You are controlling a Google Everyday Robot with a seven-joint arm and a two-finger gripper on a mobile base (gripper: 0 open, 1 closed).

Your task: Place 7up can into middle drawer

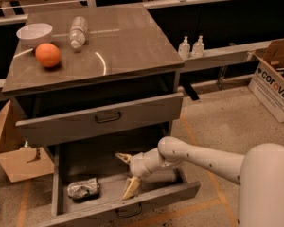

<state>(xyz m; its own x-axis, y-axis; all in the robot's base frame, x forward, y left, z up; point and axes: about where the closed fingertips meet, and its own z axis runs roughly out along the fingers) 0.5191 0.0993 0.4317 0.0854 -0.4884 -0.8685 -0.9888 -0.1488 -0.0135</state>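
The 7up can (84, 188), silver-white with green marks, lies on its side on the floor of the open middle drawer (165, 198), toward its left end. My gripper (127, 173) is inside the same drawer, just right of the can and apart from it. Its two tan fingers are spread wide, one (123, 157) pointing up-left and one (131, 187) pointing down. It holds nothing.
A taller-fronted grey drawer (102, 117) stands partly open above. On the cabinet top (128, 37) are an orange (48, 55), a white bowl (34, 33) and a clear plastic bottle (77, 31). Cardboard boxes stand at left (9, 150) and right (274, 79).
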